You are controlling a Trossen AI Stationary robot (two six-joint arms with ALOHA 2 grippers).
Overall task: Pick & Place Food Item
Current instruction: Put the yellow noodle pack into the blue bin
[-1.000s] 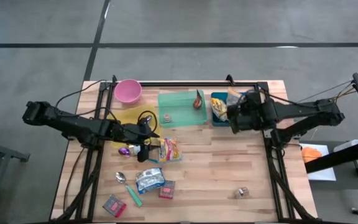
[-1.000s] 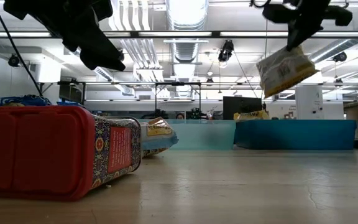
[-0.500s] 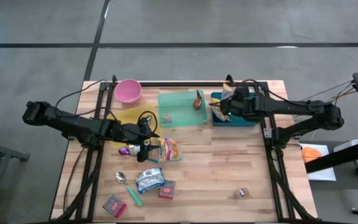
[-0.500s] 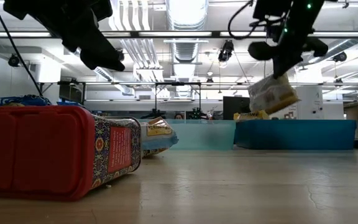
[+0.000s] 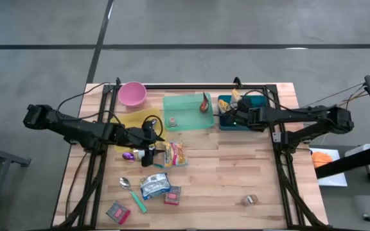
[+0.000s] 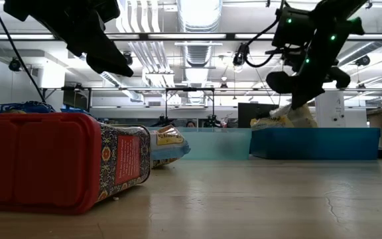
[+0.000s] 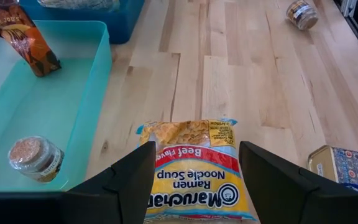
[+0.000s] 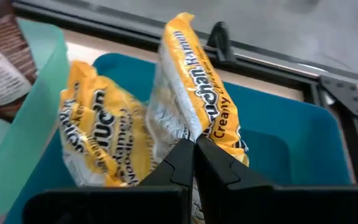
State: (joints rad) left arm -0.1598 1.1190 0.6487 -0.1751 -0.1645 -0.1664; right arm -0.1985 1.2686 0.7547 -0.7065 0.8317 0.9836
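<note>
The wooden desk (image 5: 223,173) stands on a grey floor, in a hall with ceiling lamps. The right gripper (image 8: 194,163) has its jaws clamped on a yellow ramen pack (image 8: 194,99) over the blue bin (image 8: 291,143). The left gripper (image 7: 194,165) hangs with jaws apart above a beef ramen pack (image 7: 194,180) on the desk.

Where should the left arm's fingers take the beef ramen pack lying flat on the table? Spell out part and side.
Take the Maruchan beef ramen pack across its width at the middle, coming down from above. It lies flat on the wooden table, label up, and sits below and ahead of the left gripper's open fingers, so its two long side edges are free; the thin crimped end would likely slip.
</note>
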